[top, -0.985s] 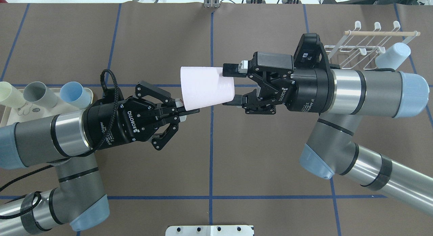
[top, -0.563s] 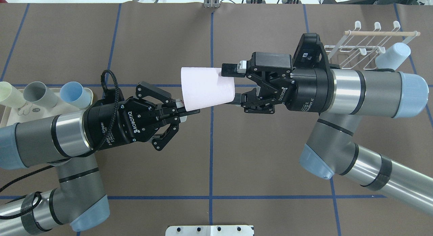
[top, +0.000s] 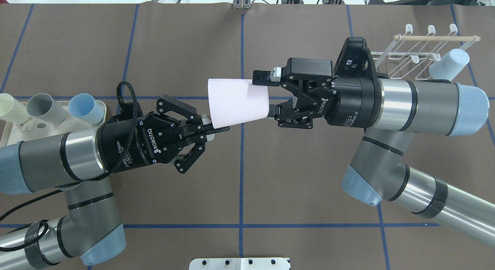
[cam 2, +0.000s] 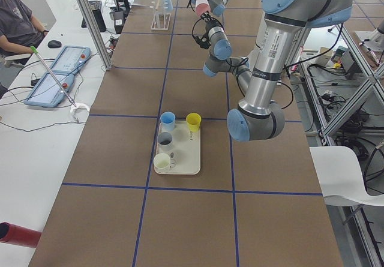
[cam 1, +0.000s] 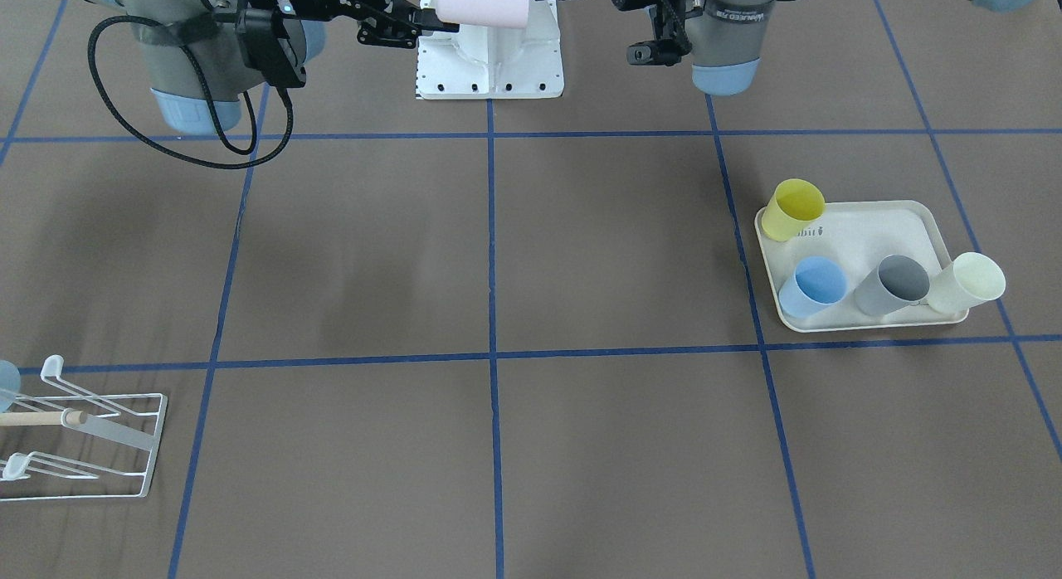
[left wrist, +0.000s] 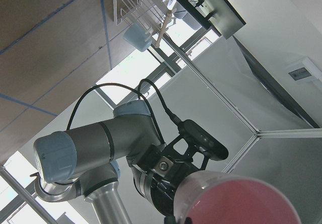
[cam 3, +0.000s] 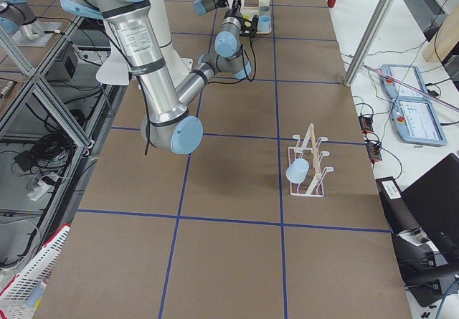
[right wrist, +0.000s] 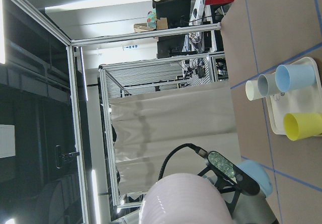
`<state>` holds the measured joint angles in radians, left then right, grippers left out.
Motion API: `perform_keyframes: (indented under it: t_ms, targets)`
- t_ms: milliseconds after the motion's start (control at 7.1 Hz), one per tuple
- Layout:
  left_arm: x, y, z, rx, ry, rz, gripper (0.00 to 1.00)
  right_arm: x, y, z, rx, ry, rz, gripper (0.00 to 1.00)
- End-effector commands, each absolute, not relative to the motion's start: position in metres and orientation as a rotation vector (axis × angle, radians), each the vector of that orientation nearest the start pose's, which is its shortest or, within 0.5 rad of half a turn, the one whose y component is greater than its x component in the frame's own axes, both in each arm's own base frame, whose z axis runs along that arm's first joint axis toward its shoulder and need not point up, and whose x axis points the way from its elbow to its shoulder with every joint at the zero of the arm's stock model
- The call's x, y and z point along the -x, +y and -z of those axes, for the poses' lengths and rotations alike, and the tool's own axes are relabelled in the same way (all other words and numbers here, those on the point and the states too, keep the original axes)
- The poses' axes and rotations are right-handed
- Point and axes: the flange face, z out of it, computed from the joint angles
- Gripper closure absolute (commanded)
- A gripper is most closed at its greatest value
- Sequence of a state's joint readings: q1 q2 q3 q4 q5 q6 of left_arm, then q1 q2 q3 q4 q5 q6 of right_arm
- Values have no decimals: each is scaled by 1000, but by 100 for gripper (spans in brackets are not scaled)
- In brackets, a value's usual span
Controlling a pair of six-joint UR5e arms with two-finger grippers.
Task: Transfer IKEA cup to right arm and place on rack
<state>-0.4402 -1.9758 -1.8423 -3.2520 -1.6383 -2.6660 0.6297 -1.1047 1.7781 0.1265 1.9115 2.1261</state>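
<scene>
**Left end effector** [top: 214,128]: fingers pressed together on the lower lip of the pink IKEA cup [top: 238,103], apparently with one finger inside the mouth and one outside. Judged purpose: a grip on the rim alone leaves the cup's wall and base free for the other arm.

**Right end effector** [top: 263,94]: fingers spread and straddling the cup's narrow base. One finger is just beside the upper wall and the other is at the lower corner of the base. Firm contact cannot be confirmed in the overhead view, so the cup is judged to be carried by the left side only.

**Cup:** held clear of the counter [top: 174,49] near its middle, lying on its side between the two arms. The mouth faces the left arm and the base faces the right. Judged purpose: a hold at the base would leave the mouth open to go over a peg.

**Rack** [top: 410,57]: stands well apart at the far right, behind the right arm. A pale blue cup [top: 448,64] is already on it.

**Tray** [cam 1: 929,218]: on the left side, holding four other cups.
</scene>
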Motion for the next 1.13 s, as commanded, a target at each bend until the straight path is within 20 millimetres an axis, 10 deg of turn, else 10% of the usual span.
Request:
perform_keyframes:
  t_ms: [0,422,704,985]
  targets:
    - [-374,-315,-167,824,2314,645,100,339,-369,-161,78,-2319,-194,15]
    - [-375,-315,-167,827,2312,643,100,338,-370,-161,74,-2322,-192,40]
    - [-375,-316,-169,806,2312,643,1,338,-370,-161,72,-2321,-192,67]
    - [-377,-317,-173,801,2305,651,0,338,-370,-162,73,-2319,-193,67]
